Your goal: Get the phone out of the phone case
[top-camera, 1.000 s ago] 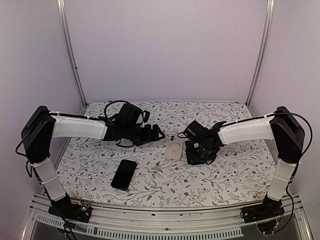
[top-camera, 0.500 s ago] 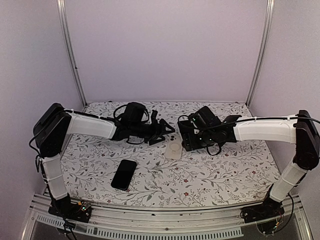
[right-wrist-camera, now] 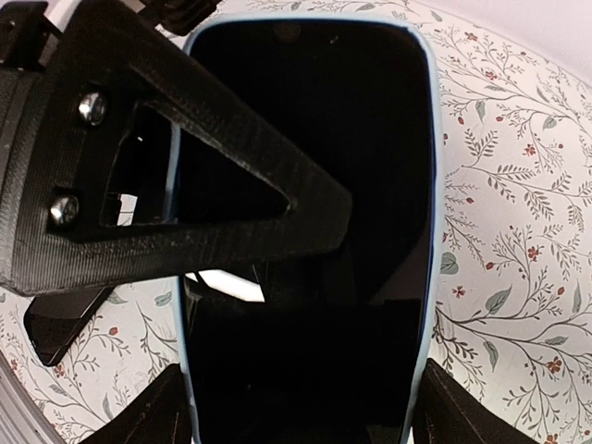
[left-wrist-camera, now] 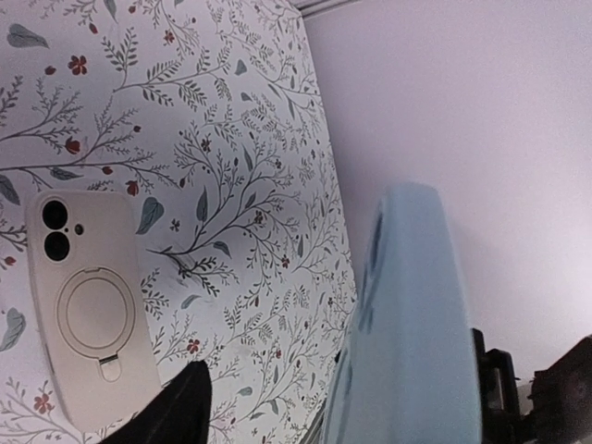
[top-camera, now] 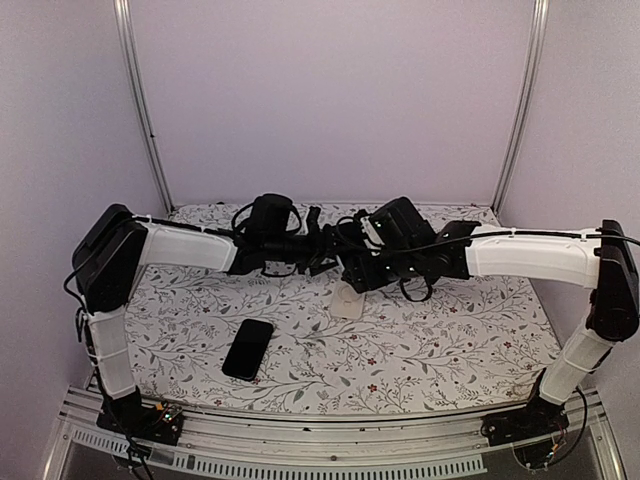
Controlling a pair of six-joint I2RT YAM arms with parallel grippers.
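The phone (right-wrist-camera: pixel 370 111) sits fully inside its blue case (left-wrist-camera: pixel 407 324), held in the air above the beige case (left-wrist-camera: pixel 88 305) on the bench (top-camera: pixel 450 330); the right fingers (right-wrist-camera: pixel 153 421) pinch its sides; the left fingers (right-wrist-camera: pixel 259 185) reach across the screen, though I cannot tell if they grip; the pulling apart looks not yet started.

A table (top-camera: pixel 450 340) covered in white cloth printed with leafy twigs and small red flowers lies beneath the jaws. Plain lilac walls (top-camera: pixel 330 100) rise beyond and beside them, with metal posts (top-camera: pixel 140 110) in the back corners.
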